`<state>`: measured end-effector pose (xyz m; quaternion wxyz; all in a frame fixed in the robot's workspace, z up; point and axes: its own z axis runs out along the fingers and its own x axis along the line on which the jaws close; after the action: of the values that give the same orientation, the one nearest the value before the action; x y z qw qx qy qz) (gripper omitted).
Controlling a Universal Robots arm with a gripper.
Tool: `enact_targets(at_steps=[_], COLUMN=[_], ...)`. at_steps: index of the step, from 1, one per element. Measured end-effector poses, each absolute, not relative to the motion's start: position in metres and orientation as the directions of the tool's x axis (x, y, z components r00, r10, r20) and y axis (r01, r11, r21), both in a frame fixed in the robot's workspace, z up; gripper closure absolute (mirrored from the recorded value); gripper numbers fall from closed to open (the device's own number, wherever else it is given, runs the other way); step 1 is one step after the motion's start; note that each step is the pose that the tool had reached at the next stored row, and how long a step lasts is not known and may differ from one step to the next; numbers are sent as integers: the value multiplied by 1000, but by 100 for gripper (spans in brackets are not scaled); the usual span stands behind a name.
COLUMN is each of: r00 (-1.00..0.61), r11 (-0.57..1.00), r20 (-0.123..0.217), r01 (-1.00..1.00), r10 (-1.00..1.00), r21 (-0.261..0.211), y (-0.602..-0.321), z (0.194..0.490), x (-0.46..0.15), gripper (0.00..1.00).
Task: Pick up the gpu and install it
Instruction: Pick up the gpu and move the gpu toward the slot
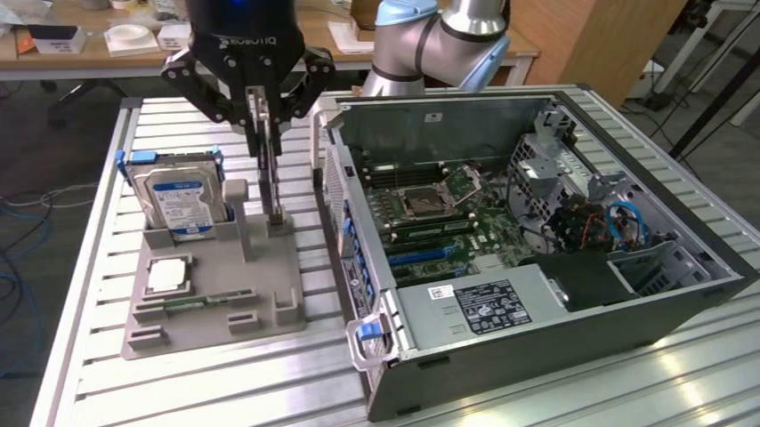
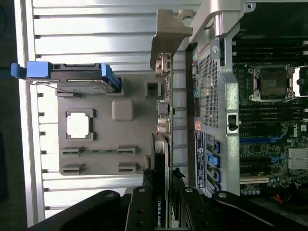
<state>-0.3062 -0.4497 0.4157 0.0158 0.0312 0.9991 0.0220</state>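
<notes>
The gpu (image 1: 273,187) is a thin black card seen edge-on, standing upright at the back right corner of the grey parts holder (image 1: 238,325). My gripper (image 1: 266,120) reaches down from above with a finger on each side of the card and is shut on it. In the wrist view the gpu (image 2: 166,106) runs as a slim strip from between my gripper's (image 2: 162,185) fingers (image 2: 144,207) out to its metal bracket (image 2: 168,33). The card's lower end is at the holder's slot; I cannot tell whether it has lifted out. The open computer case (image 1: 392,356) lies just to the exterior view's right.
On the holder (image 2: 130,159) stand a silver blue-labelled hard drive (image 1: 178,203), a processor chip (image 1: 166,274) and a green memory stick (image 1: 208,302). The case's motherboard (image 1: 457,222) faces up with blue expansion slots (image 1: 416,256). Everything rests on a slatted metal table (image 1: 238,391).
</notes>
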Motion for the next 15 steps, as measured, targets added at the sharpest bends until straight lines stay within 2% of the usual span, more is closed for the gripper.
enact_targets(at_steps=[15], r00=[-998], r11=[997], r20=[-30], r01=[62], r10=[63], r21=[45], y=[-450], z=[416], x=[-299], gripper=[74])
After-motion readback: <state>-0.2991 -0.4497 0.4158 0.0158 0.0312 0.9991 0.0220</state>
